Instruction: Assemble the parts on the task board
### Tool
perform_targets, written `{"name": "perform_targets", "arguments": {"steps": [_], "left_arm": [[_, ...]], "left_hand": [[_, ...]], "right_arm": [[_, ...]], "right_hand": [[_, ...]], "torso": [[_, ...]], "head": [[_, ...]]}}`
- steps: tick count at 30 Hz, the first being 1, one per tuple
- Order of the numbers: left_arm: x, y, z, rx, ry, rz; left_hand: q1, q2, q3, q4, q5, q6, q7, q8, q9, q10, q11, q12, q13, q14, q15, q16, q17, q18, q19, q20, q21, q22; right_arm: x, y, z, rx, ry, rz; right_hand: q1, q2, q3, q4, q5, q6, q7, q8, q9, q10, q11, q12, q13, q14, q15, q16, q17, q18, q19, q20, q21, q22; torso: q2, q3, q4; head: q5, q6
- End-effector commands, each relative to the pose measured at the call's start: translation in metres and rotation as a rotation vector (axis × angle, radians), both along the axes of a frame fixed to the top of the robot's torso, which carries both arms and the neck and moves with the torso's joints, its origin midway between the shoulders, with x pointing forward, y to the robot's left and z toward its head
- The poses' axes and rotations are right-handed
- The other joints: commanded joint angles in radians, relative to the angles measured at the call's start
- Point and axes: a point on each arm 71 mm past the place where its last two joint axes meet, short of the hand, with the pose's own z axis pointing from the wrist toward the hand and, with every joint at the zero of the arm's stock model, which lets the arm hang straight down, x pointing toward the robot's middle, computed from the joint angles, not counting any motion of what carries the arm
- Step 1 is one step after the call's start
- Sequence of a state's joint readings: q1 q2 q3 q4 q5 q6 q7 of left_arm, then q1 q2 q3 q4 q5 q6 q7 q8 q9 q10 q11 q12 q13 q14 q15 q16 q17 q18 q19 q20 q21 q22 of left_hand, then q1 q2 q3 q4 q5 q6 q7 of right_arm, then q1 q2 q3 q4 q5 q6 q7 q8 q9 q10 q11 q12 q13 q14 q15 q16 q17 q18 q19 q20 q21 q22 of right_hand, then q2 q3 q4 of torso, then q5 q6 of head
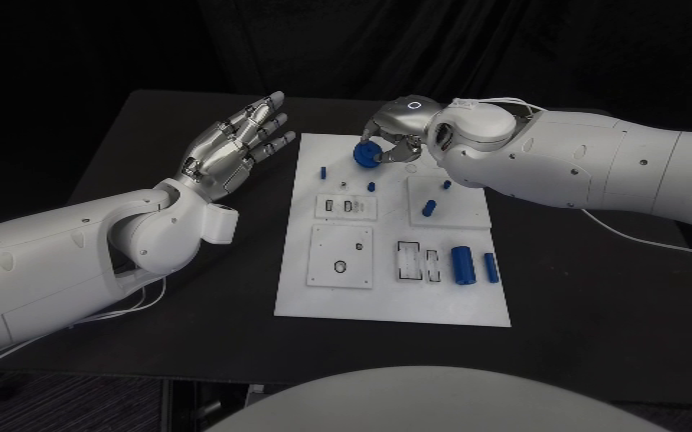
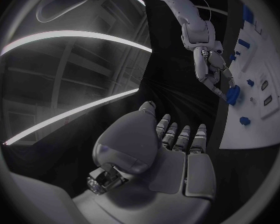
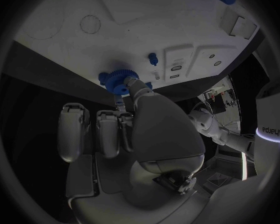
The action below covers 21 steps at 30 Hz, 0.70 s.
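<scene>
Held part: round blue toothed gear-like disc (image 1: 366, 155), pinched at the fingertips of the right silver hand (image 1: 400, 132), over the far left corner of the board. In the right wrist view the disc (image 3: 118, 81) sits at the fingertip, at the board edge.
Right hand: thumb and a finger closed on the blue disc, other fingers curled alongside; in the left wrist view this hand (image 2: 213, 72) holds the disc (image 2: 232, 94) just above the board.
Task board: one flat white rectangular plate (image 1: 332, 302) in the middle of the black table (image 1: 173, 142); three raised white square tiles on it, two with slots or holes.
Parts on board, counted in head view: 1 large blue cylinder (image 1: 463, 265) lying near the right edge; 1 slimmer blue cylinder (image 1: 490, 268) just beside it, nearer the edge; 1 blue peg (image 1: 428, 209) on the far right tile; 3 small blue pegs, (image 1: 325, 172), (image 1: 372, 187), (image 1: 446, 185). Six loose blue pieces plus the held disc, seven in all.
Sockets: two narrow rectangular recesses (image 1: 420, 261) just left of the large cylinder; contents too small to tell.
Left hand: left silver hand (image 1: 231, 152) holds nothing, fingers straight and slightly apart, raised above the table left of the board, not touching it; the left wrist view shows its palm (image 2: 171, 159) and extended fingers.
</scene>
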<state>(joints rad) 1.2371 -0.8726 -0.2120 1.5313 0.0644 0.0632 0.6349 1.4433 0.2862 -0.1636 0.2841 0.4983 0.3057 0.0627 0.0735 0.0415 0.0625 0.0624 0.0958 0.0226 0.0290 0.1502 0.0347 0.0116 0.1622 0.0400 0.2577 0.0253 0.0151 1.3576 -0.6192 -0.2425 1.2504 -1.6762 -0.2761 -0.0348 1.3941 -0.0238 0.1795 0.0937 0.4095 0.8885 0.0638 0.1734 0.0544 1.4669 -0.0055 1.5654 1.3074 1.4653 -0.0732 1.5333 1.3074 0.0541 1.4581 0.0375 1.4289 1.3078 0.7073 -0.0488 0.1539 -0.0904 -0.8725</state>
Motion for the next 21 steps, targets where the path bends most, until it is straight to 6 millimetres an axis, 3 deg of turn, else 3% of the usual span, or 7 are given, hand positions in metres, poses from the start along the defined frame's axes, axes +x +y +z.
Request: {"name": "perform_targets", "arguments": {"steps": [1,8,11,12,17,21], "left_arm": [[-0.001,-0.002,0.001,-0.014,-0.004,-0.016],[-0.001,-0.003,0.001,-0.014,-0.003,-0.017],[-0.002,-0.003,0.001,-0.014,-0.002,-0.018],[-0.002,-0.003,0.001,-0.014,-0.002,-0.018],[-0.002,-0.003,0.001,-0.014,-0.002,-0.019],[-0.002,-0.004,0.001,-0.014,-0.001,-0.02]], "left_hand": [[0.012,-0.001,0.007,0.0,0.007,0.004,0.004,0.006,0.001,-0.004,0.0,0.004,0.001,-0.002,0.006,0.005,0.002,0.018,-0.002,0.007,0.003,0.001],[0.012,-0.001,0.007,0.0,0.007,0.004,0.004,0.006,0.001,-0.004,0.0,0.004,0.001,-0.002,0.006,0.005,0.002,0.018,-0.002,0.007,0.003,0.001],[0.012,-0.001,0.007,0.0,0.007,0.004,0.004,0.006,0.001,-0.004,0.0,0.004,0.001,-0.002,0.006,0.005,0.002,0.018,-0.002,0.007,0.003,0.001],[0.012,-0.001,0.007,0.0,0.007,0.004,0.004,0.006,0.001,-0.004,0.0,0.004,0.001,-0.002,0.006,0.005,0.002,0.018,-0.002,0.007,0.003,0.001],[0.012,-0.001,0.007,0.0,0.007,0.004,0.004,0.006,0.001,-0.004,0.0,0.004,0.001,-0.002,0.006,0.005,0.002,0.018,-0.002,0.007,0.003,0.001],[0.012,-0.001,0.007,0.0,0.007,0.004,0.004,0.006,0.001,-0.004,0.0,0.004,0.001,-0.002,0.006,0.005,0.002,0.018,-0.002,0.007,0.003,0.001]], "right_arm": [[0.0,0.001,-0.005,-0.056,-0.011,0.006],[0.0,0.004,-0.008,-0.074,-0.007,0.007],[0.0,0.006,-0.009,-0.075,-0.006,0.01],[0.0,0.007,-0.009,-0.075,-0.006,0.012],[-0.001,0.01,-0.009,-0.077,-0.004,0.016],[0.0,0.011,-0.01,-0.086,0.004,0.011]], "right_hand": [[-0.001,-0.002,0.007,-0.002,-0.007,-0.002,-0.001,0.194,0.456,0.092,-0.003,-0.001,0.256,0.074,0.001,-0.005,0.204,-0.013,-0.001,0.003,-0.01,0.195],[-0.001,-0.004,0.013,0.0,-0.014,-0.009,-0.001,0.179,0.45,0.085,-0.003,-0.004,0.252,0.073,0.002,-0.006,0.203,-0.012,-0.002,0.004,-0.013,0.195],[-0.007,-0.008,0.018,0.005,-0.026,-0.022,-0.001,0.154,0.44,0.076,-0.003,-0.009,0.247,0.071,0.002,-0.009,0.2,-0.011,-0.007,0.005,-0.019,0.194],[-0.009,-0.011,0.025,0.008,-0.03,-0.039,0.0,0.127,0.426,0.071,-0.003,-0.012,0.244,0.069,0.002,-0.012,0.198,-0.01,-0.009,0.006,-0.023,0.193],[-0.012,-0.017,0.036,0.013,-0.035,-0.049,-0.005,0.092,0.409,0.059,-0.004,-0.019,0.237,0.067,0.002,-0.014,0.196,-0.009,-0.012,0.006,-0.028,0.193],[-0.021,-0.03,0.058,0.026,-0.045,-0.091,-0.013,0.012,0.361,0.017,-0.008,-0.044,0.213,0.061,-0.001,-0.024,0.186,-0.006,-0.021,0.004,-0.045,0.192]], "torso": [[0.001,0.0007,-0.001],[0.001,0.0005,-0.0041],[0.001,0.0007,-0.003],[0.001,0.001,-0.0029],[0.0,0.0006,-0.0055],[0.0,0.0002,-0.0061]], "head": [[0.001,0.0],[-0.002,0.0],[-0.002,0.0],[-0.002,0.0],[0.0,0.0],[-0.002,0.0]]}}
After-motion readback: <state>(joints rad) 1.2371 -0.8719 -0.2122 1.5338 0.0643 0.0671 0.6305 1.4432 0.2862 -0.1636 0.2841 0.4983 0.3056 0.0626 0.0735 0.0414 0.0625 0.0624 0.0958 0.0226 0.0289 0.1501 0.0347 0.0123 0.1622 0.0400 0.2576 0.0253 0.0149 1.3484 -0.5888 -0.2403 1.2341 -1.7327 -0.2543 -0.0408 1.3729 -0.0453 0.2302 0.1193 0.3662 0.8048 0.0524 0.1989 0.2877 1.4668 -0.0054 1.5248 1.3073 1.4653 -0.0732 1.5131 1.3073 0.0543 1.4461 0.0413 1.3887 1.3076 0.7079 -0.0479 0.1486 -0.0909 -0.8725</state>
